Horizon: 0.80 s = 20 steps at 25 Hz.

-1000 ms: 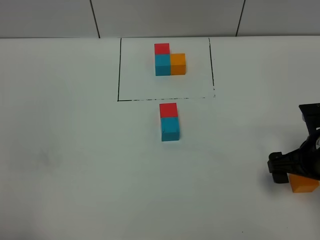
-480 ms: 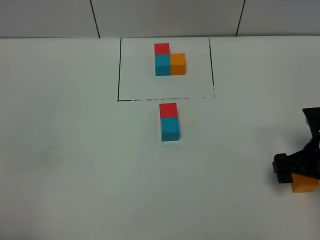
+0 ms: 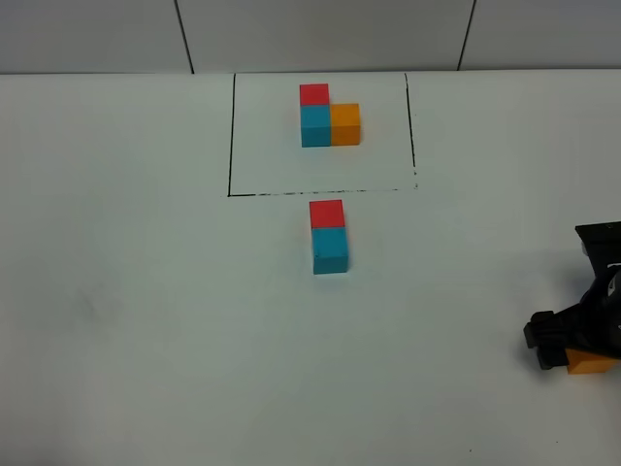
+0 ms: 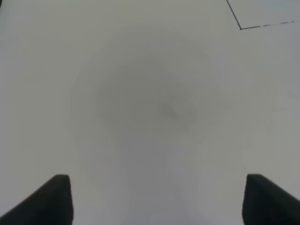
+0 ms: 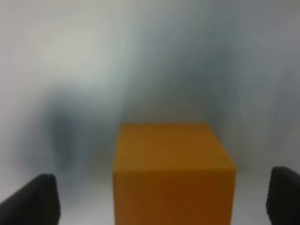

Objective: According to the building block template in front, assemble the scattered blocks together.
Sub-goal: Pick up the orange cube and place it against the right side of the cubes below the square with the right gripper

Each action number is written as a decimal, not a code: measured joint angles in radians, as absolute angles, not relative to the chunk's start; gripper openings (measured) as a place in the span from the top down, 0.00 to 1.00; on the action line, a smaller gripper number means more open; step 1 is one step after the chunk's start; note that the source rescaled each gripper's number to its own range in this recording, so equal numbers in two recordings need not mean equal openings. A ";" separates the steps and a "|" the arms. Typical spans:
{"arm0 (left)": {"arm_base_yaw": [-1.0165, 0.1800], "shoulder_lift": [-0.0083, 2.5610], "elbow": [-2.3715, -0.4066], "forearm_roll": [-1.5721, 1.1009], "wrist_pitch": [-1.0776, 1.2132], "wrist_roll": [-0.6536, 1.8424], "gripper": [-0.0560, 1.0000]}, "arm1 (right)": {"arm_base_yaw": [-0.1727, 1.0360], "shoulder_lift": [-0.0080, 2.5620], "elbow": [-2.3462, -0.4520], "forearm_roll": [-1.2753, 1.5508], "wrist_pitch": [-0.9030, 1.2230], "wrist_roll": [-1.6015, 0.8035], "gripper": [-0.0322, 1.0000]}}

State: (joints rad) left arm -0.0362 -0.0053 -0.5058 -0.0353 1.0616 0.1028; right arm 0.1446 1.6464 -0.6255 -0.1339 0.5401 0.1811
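Note:
The template [image 3: 329,120], a joined red, cyan-blue and orange L, lies inside a thin black rectangle at the back. In front of that frame a loose red cube [image 3: 326,214] touches a loose cyan-blue cube [image 3: 330,249] in one line. The loose orange cube [image 3: 590,362] sits at the far right, mostly hidden under my right gripper [image 3: 574,342]. In the right wrist view the orange cube [image 5: 173,173] stands between the wide-open fingers of the right gripper [image 5: 161,201], with gaps on both sides. My left gripper [image 4: 157,199] is open and empty over bare table.
The white table [image 3: 146,311] carries nothing else. A corner of the black frame line [image 4: 240,28] shows in the left wrist view. The left arm is outside the exterior high view. A grey panelled wall [image 3: 320,34] runs behind the table.
My right gripper has shifted slightly toward the front-right edge and come lower over the orange cube, covering more of it. The other cubes have not moved.

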 joint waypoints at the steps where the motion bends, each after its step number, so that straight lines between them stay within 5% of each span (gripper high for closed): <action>1: -0.036 -0.005 -0.506 -0.035 1.062 0.103 0.31 | 0.145 1.648 -0.626 -0.134 0.540 0.179 0.22; 20: -0.036 -0.005 -0.506 -0.035 1.062 0.103 0.31 | 0.112 1.679 -0.626 -0.121 0.529 0.153 0.25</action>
